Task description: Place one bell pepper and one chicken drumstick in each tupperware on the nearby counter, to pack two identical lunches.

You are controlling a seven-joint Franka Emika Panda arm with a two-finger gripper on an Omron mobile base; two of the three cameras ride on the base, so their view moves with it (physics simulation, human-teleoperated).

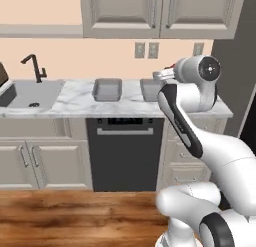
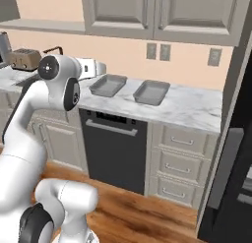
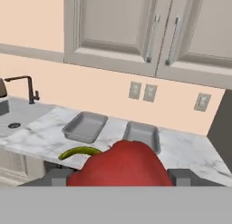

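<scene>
We see the gripper point(image 3: 118, 175) closed on a red bell pepper point(image 3: 121, 166), held above the floor short of the marble counter point(image 2: 197, 108). Two empty grey tupperware trays point(image 2: 108, 84) point(image 2: 151, 92) sit side by side near its back edge, right of the sink point(image 1: 31, 94), under beige cabinets point(image 3: 136, 32).

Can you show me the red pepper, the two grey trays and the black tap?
bell pepper point(image 3: 121, 166), hand view, its red body.
tupperware point(image 2: 107, 84) point(image 2: 151, 91), right base view, tray floors.
tap point(image 1: 34, 66), left base view, its neck.

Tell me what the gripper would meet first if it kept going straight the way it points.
Probably the back wall just above the counter; the gripper holds a bell pepper and aims there, though depth is unclear.
</scene>
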